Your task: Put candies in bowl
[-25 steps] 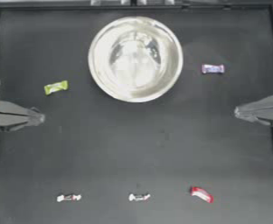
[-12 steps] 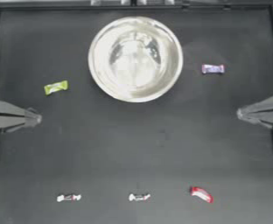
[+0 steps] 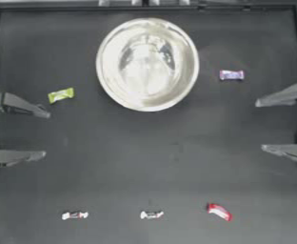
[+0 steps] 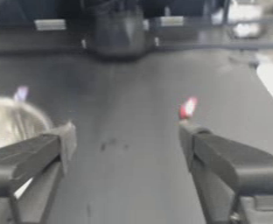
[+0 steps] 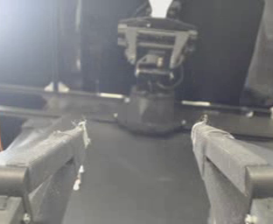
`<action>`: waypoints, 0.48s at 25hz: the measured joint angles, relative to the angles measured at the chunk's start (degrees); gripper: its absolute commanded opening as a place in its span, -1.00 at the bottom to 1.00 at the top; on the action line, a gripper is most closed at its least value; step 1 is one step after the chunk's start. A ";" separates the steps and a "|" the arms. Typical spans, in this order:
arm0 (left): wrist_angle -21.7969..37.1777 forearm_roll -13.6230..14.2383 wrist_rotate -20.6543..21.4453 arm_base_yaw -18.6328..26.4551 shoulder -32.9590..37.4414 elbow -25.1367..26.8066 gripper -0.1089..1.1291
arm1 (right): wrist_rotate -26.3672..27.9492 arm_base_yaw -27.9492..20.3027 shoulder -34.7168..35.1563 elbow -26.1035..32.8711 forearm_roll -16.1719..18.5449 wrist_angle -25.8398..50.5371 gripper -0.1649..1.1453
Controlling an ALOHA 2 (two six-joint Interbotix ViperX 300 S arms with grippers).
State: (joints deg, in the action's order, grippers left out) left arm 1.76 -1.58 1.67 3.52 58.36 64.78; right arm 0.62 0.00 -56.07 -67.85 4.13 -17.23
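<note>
The left gripper (image 3: 46, 135) sits at the left table edge, jaws wide apart, holding nothing; the right gripper (image 3: 261, 126) at the right edge is the same. The bowl (image 3: 147, 64) holds no candy; 5 candies lie on the table (image 3: 151, 157): the yellow-green candy (image 3: 61, 95) left of the bowl, the purple-white candy (image 3: 231, 75) right of it, the red-white candy (image 3: 219, 211) and 2 white candies (image 3: 74, 215) (image 3: 151, 215) along the near edge.

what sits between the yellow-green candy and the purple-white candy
In the top view, the large shiny silver metal bowl lies between the yellow-green wrapped candy and the purple-white wrapped candy, touching neither.

Silver bowl (image 3: 147, 64) upright, empty; five candies (image 3: 61, 95) scattered around.
</note>
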 measured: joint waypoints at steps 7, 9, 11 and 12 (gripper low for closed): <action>22.85 -0.53 0.26 17.31 -2.11 -5.80 0.82 | -0.09 0.00 0.09 -0.18 -1.23 0.00 0.77; 26.98 -0.09 0.53 20.39 -3.34 -6.59 0.82 | 0.00 0.09 0.18 -0.18 -1.41 0.00 0.77; 30.15 1.05 1.23 22.32 -4.75 -7.03 0.82 | 0.00 0.09 0.26 -0.18 -1.41 0.00 0.77; 31.29 1.58 1.67 22.94 -5.45 -7.12 0.82 | 0.00 0.09 0.26 -0.18 -1.49 0.00 0.77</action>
State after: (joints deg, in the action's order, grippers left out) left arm 33.05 0.00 3.34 26.46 52.91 57.66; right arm 0.62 0.09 -55.81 -68.03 2.64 -17.23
